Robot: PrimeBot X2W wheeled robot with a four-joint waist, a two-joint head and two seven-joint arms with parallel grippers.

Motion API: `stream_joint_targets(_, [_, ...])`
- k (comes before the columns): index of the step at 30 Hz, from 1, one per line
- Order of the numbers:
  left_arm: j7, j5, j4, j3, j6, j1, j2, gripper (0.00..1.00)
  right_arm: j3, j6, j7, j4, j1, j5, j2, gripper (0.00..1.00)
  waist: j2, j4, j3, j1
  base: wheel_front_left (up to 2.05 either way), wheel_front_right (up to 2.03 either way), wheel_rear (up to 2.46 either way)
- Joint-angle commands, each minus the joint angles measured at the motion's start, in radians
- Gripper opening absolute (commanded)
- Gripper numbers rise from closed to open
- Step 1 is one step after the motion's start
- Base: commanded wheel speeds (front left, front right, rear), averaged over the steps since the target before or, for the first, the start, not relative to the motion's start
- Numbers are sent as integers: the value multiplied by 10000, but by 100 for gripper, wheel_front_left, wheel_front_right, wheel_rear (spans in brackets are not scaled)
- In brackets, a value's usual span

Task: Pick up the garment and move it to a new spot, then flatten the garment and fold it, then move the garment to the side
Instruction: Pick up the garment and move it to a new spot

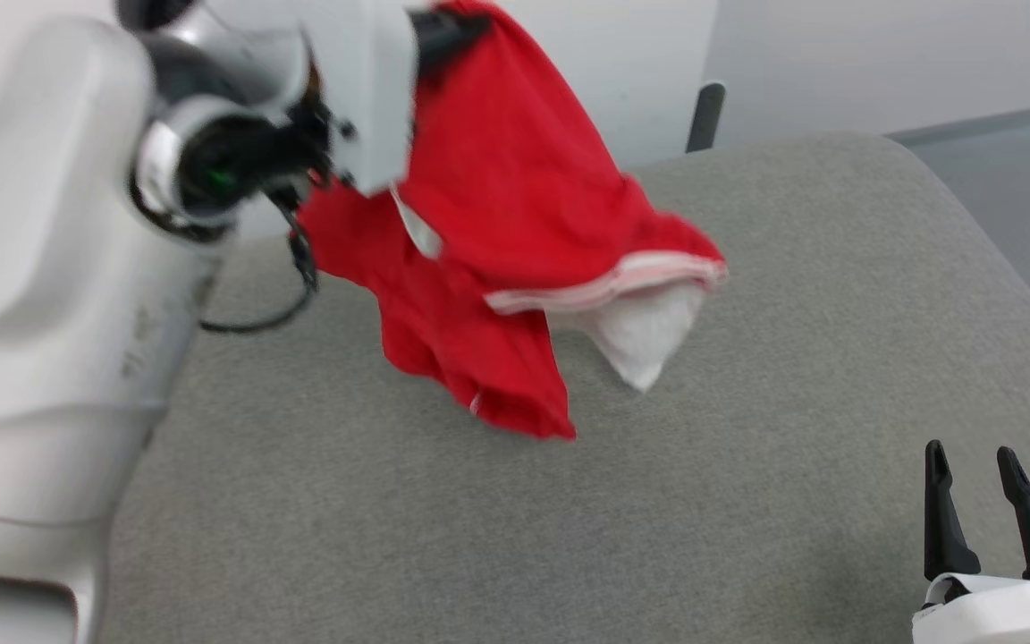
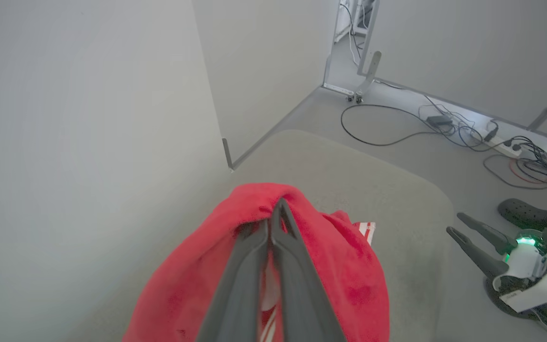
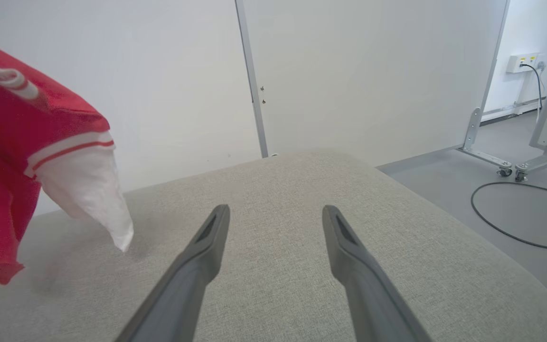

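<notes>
The garment point(image 1: 497, 197), a bright red shirt with a white sleeve and striped trim, hangs in the air above the grey cushioned surface point(image 1: 747, 447). My left gripper point(image 2: 273, 211) is shut on a bunch of its red cloth point(image 2: 349, 275), which drapes down around the fingers. Its hanging sleeve also shows at the left of the right wrist view as the garment point(image 3: 26, 156). My right gripper point(image 1: 975, 461) stands open and empty at the lower right, low over the surface, well clear of the shirt; its fingers point(image 3: 207, 237) point across the bare cushion.
White wall panels stand behind the grey surface. A dark post point(image 1: 704, 116) rises at its far edge. Cables point(image 2: 444, 123) and a power strip lie on the floor beyond. A dark shoe point(image 2: 525, 216) shows beside the right gripper.
</notes>
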Motion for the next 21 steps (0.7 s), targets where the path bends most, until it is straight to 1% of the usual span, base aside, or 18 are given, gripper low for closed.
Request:
stream_joint_targets(1, [144, -123, -172, -144, -20, 322, -46, 0, -40, 4, -17, 49, 54, 2, 41, 100, 0, -285, 224, 0, 0, 0, 0])
stream_joint_targets(5, [522, -255, -813, -673, -20, 876, 69, 0, -48, 4, -79, 115, 86, 67, 57, 100, 0, -373, 334, 0, 0, 0, 0])
stream_joint_targets(11, [804, -301, -1622, -1273, -20, 1933, 560, 0, 23, 4, -224, 416, -43, 338, 66, 100, 0, -261, 496, 0, 0, 0, 0])
stream_joint_targets(15, [896, -291, -1868, -1520, -19, 2616, 867, 0, 98, 4, -292, 630, -149, 411, 64, 100, 0, -80, 551, 0, 0, 0, 0])
stream_joint_targets(21, [833, -262, -1890, -1718, 179, 3532, 1188, 0, 241, 4, -333, 819, -242, 373, 65, 100, 0, 222, 587, 0, 0, 0, 0])
